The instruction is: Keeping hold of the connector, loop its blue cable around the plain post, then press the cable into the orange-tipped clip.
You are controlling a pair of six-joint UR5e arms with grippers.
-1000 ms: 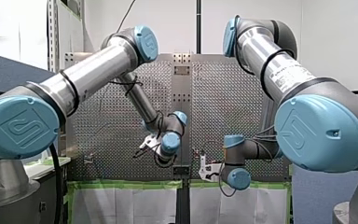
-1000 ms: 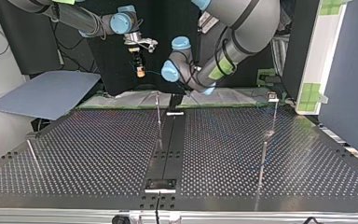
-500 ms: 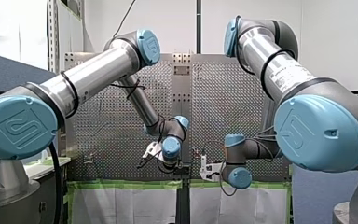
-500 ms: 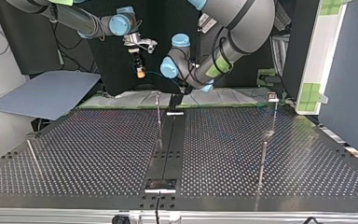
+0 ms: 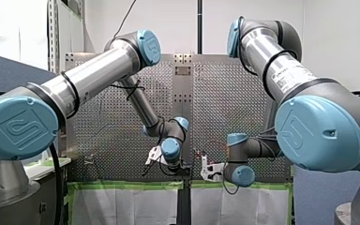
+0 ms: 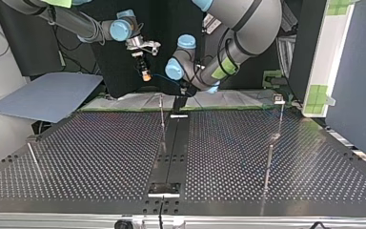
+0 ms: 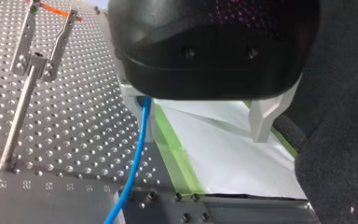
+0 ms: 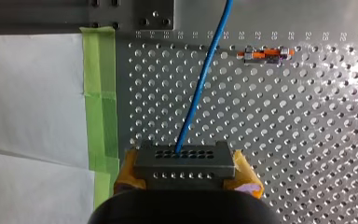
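Two yellow pads [image 8: 246,176] of my right gripper [image 8: 185,173], clamped on the grey connector [image 8: 184,158], one at each end. Straight ahead of those fingers, the blue cable [image 8: 200,88], running away over the perforated table [image 8: 307,140]. Ahead and off to one side of the cable, the orange-tipped clip [image 8: 263,53], apart from it. Off to the other side, green tape [image 8: 100,93] and a white sheet [image 8: 28,93]. On my left gripper [image 7: 205,135], pale fingers [image 7: 263,119] wide apart; the same cable crossing over one finger; further out on that finger's side, the clip upright on its stem, clear of the cable.
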